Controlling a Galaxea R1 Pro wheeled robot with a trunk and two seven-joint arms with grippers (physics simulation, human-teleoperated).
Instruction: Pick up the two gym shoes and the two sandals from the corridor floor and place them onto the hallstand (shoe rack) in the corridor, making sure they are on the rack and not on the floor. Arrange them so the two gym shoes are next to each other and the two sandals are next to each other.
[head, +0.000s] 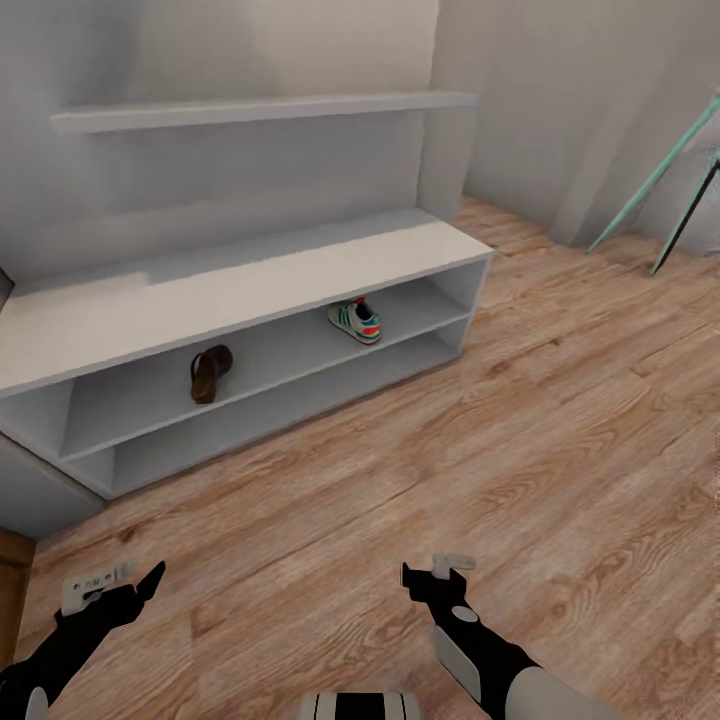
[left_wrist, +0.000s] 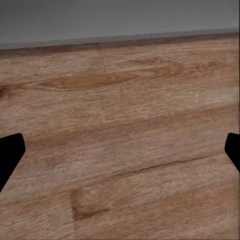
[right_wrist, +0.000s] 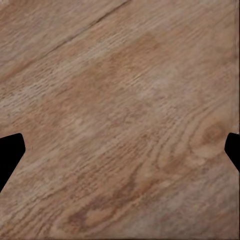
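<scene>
Resting on hallstand (head: 250, 290) shelf: sandal (head: 210, 372), gym shoe (head: 356, 321) | fingers (left_wrist: 11, 152) apart

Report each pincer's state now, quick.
Left pincer: open, holding nothing, over the corridor floor.
Right pincer: open, holding nothing, over the same floor.

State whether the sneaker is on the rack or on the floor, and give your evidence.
On the rack. The sneaker rests on the upper open shelf of the hallstand, right of a brown sandal, above the wood floor.
</scene>
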